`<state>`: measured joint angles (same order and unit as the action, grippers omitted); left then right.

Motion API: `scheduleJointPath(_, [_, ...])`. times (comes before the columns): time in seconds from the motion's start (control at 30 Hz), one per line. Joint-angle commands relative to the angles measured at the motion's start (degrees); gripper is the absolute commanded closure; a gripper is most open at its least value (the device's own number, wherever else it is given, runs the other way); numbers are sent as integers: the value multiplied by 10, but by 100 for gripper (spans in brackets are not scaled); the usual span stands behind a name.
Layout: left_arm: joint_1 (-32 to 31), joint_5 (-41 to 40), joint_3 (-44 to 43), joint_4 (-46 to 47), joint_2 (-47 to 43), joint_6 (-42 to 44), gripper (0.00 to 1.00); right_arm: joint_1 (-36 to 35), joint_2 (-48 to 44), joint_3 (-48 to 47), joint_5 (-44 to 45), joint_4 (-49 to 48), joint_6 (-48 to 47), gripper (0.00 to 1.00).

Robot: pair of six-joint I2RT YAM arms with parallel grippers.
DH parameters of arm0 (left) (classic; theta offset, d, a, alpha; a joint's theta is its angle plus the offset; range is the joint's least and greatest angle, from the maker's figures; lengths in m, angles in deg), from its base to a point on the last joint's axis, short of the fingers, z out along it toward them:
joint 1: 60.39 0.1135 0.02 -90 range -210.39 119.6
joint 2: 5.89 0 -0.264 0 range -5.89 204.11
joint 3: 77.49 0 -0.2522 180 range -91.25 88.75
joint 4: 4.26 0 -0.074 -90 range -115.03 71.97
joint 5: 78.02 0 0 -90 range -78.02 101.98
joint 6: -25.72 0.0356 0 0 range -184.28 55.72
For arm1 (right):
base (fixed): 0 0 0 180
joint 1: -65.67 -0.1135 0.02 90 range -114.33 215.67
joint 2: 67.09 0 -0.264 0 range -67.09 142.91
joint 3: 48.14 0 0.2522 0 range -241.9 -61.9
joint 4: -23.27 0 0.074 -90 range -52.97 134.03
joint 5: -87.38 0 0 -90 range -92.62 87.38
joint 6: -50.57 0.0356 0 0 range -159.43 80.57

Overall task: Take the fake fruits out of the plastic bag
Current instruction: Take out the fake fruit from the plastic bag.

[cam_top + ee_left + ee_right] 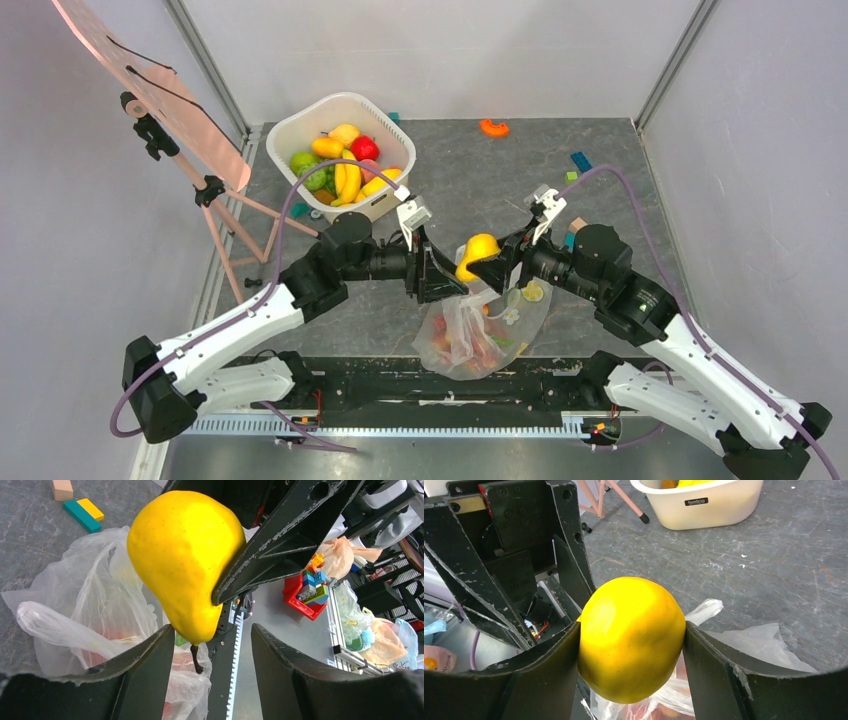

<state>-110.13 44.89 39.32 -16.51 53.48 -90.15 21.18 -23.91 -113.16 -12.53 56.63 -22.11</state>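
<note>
Above the clear crinkly plastic bag (470, 338), the right gripper (631, 630) pinches a glossy yellow plastic pear (631, 645); the left gripper (212, 627) stands spread beside it.

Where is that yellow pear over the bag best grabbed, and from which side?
Grip the yellow pear across its fat round belly, coming in from the side, as the right pincer does. Its neck tapers toward the stem, so fingers there would likely slide off.

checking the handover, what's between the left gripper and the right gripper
A yellow pear, clamped in the right gripper, with the open left gripper just beside it, above the plastic bag. The top external view shows it best.
</note>
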Motion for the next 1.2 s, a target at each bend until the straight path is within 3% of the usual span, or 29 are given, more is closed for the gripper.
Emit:
scheduleJointPath(0.0, [-10,-11,-12,26,7,20,35,0,2,9,-31,-61,30,39])
scheduleJointPath(0.3, [-14,-20,-16,27,16,22,36,0,3,29,-68,-94,49,39])
scheduleJointPath(0.4, [-15,-22,-15,28,16,25,43,0,3,31,-76,-94,50,38])
scheduleJointPath(0.7, [-15,-25,-16,27,17,26,79,0,-9,37,-73,-92,51,34])
scheduleJointPath(0.97, [-14,-68,-24,-11,26,36,89,0,-43,21,6,-67,25,4])
scheduleJointPath(1.17, [-10,-149,-49,-81,55,60,90,0,-105,10,146,-35,12,2])
